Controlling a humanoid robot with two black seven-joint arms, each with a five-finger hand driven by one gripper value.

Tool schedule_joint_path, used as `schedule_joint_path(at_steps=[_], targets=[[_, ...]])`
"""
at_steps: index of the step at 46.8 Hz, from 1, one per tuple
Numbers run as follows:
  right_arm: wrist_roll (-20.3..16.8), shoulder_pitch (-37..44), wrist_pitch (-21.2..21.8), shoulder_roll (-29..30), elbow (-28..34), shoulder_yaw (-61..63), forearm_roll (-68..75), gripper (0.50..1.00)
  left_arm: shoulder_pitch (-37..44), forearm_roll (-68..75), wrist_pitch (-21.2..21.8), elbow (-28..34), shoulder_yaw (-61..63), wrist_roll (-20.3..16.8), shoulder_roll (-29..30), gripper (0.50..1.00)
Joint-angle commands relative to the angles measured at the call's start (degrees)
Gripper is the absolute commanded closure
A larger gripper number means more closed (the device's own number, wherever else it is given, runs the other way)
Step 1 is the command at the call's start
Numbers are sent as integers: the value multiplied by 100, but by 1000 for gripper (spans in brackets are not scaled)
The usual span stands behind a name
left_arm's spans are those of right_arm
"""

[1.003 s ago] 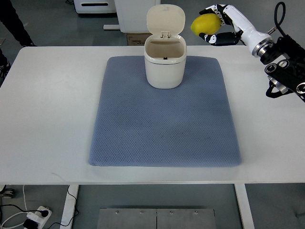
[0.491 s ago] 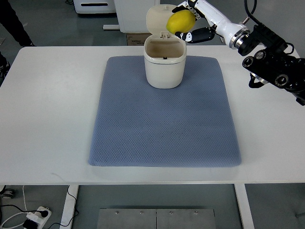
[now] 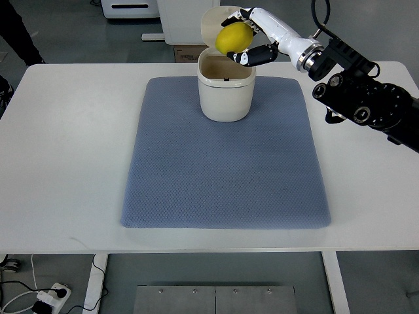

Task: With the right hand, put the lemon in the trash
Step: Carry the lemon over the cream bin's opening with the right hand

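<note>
**Lemon carried over the open bin**

Since half a second ago the right hand has swung further left, and the lemon that was level with the bin's right rim now sits above the opening itself. A second ago it was well off to the right, clear of the bin altogether.

The fingers are curled round the yellow lemon, black-tipped ones wrapping it from below and the white ones over the top, so the fruit is firmly held and not yet let go. It hangs in front of the raised lid, above the back part of the mouth.

The trash bin is a small cream tub standing upright near the far edge of the blue-grey mat, which lies flat on the white table. The black forearm reaches in from the right edge.

I can make out no label or lettering on the bin, the mat or the arm; a cardboard box behind the table has print too small to read
</note>
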Motion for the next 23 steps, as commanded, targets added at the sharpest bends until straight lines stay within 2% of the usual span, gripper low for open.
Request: schedule_joint_path(at_steps=[1, 23], targets=[[8, -1, -27, 98, -133, -74, 0, 1000, 1, 0, 0, 0, 0, 0, 0, 500], [52, -54, -264, 494, -546, -426, 0, 1000, 1, 0, 0, 0, 0, 0, 0, 500]])
